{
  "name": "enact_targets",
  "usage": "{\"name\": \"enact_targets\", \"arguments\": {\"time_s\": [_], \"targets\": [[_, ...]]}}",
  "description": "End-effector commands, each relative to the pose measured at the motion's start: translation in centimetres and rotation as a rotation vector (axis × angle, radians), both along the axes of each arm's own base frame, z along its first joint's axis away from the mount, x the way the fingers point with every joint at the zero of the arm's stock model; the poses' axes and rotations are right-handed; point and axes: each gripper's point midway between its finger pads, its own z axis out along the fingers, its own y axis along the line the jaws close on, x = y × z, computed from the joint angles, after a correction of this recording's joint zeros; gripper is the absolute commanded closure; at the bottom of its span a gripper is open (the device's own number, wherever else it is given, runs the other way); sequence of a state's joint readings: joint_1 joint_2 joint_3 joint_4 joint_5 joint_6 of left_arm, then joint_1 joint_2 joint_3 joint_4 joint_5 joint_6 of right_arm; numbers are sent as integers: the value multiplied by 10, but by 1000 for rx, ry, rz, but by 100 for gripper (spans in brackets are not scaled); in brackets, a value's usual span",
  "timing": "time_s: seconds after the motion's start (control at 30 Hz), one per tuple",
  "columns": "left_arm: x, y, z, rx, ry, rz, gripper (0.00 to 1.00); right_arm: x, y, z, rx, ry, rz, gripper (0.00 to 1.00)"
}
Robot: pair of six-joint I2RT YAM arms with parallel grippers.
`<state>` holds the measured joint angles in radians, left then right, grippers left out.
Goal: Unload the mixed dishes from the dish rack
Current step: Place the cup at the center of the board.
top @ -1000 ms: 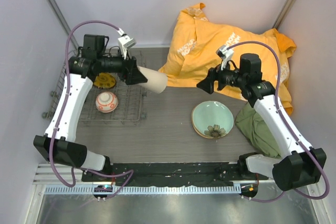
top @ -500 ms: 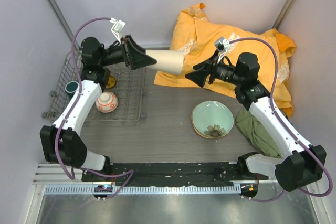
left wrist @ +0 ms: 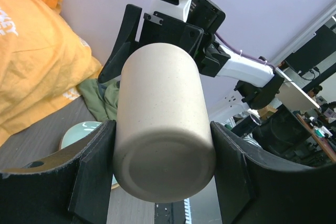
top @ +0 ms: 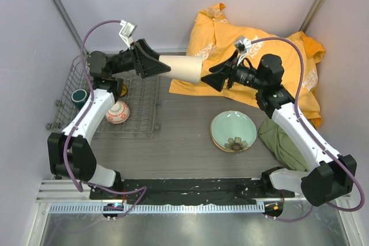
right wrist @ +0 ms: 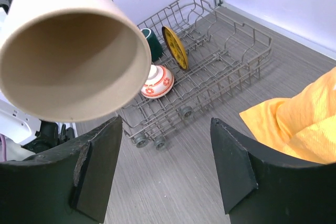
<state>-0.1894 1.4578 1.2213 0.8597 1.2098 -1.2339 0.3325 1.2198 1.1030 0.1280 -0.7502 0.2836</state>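
Only writing I could spot was the white print on the orange cloth (top: 253, 50) bunched at the back right, and it was too blurry to read. No readable brand on anything else.

The left gripper (left wrist: 164, 166) was clamped around the beige handleless cup (top: 181, 68), one pad on each side near its base. The cup was up in the air and lying sideways, its open mouth pointing at the right arm. The right gripper (top: 210, 79) was spread wide with nothing in it, its tips just beside the cup's rim. From the right wrist, that rim filled the upper left corner.

The grey wire dish rack (right wrist: 231, 61) sat at the left of the table (top: 184, 142). It held:
- the small white-and-red bowl (right wrist: 157, 83), upside down
- the yellow-and-dark patterned plate (right wrist: 175, 47), standing on edge in the prongs
- the dark green mug (right wrist: 149, 43), behind the bowl

From above, the left arm covered most of that yellow plate.

The pale green flower-marked plate (top: 230, 125) sat out on the table near the right arm (might be two stacked, hard to say). A dark green cloth (top: 282, 142) lay just to its right.
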Motion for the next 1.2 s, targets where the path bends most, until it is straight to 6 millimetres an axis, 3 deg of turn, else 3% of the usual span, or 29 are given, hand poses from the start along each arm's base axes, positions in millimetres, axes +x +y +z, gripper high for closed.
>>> {"name": "enact_targets", "arguments": {"time_s": [0.0,0.3,0.53,0.67,0.7,0.73,0.77,0.8,0.83,0.9,1.03,1.17], "targets": [[-12,3,11,-17,-71,-9,100,-2,6,40,55,-101,22,27],[-16,0,-3,-8,-54,-15,100,-1,28,46,76,-96,71,27],[-21,-4,-7,-3,-54,-34,100,7,47,34,65,-82,111,28],[-22,-5,-8,-3,-52,-33,100,4,55,29,84,-93,142,42],[-22,-5,-10,-2,-51,-33,99,1,56,32,88,-105,159,53],[-22,-4,-10,-2,-54,-31,95,0,58,30,86,-102,168,60],[-23,-4,-11,0,-50,-33,77,0,59,29,84,-102,174,66],[-22,-5,-12,1,-51,-31,69,0,59,28,83,-100,176,73],[-22,-5,-12,3,-53,-31,63,0,59,28,80,-101,176,88],[-21,-5,-14,8,-45,-30,49,0,58,26,75,-99,166,99],[-17,-4,-21,33,-55,-19,30,-3,53,25,59,-112,144,99],[-9,3,-32,80,-46,13,0,1,45,21,7,-139,87,99]]}}
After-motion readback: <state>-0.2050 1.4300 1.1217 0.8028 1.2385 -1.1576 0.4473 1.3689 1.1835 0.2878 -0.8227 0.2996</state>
